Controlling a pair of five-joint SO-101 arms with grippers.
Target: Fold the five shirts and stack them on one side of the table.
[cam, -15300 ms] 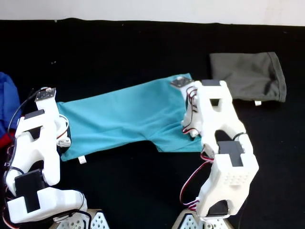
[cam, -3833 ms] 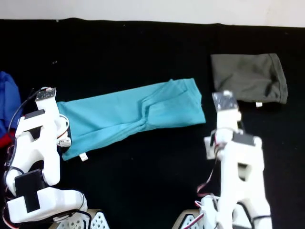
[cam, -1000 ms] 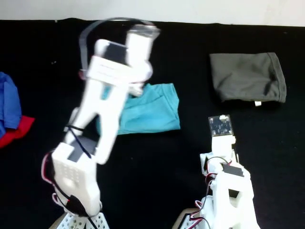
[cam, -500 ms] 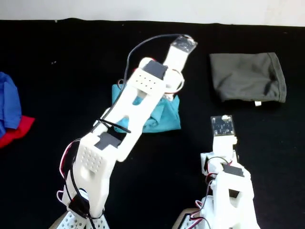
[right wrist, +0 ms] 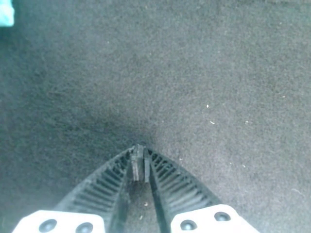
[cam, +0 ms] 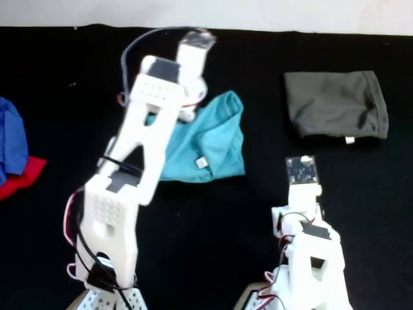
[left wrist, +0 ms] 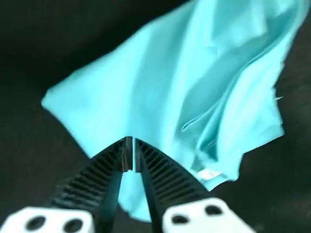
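A teal shirt, folded over into a rough bundle with a white tag showing, lies mid-table. My left arm stretches over its left part. In the left wrist view my left gripper is shut, hovering above the teal shirt with nothing visibly pinched. A folded grey shirt rests at the far right. My right arm stays near the front edge. Its gripper is shut above the bare black tabletop.
A blue shirt and a red shirt lie crumpled at the left edge. The black table runs to a white wall at the back.
My left arm swung from the shirt's right side back to the left and farther away. The teal shirt now lies in a rough bundle, with its tag turned up. The right arm drew back toward the front edge.
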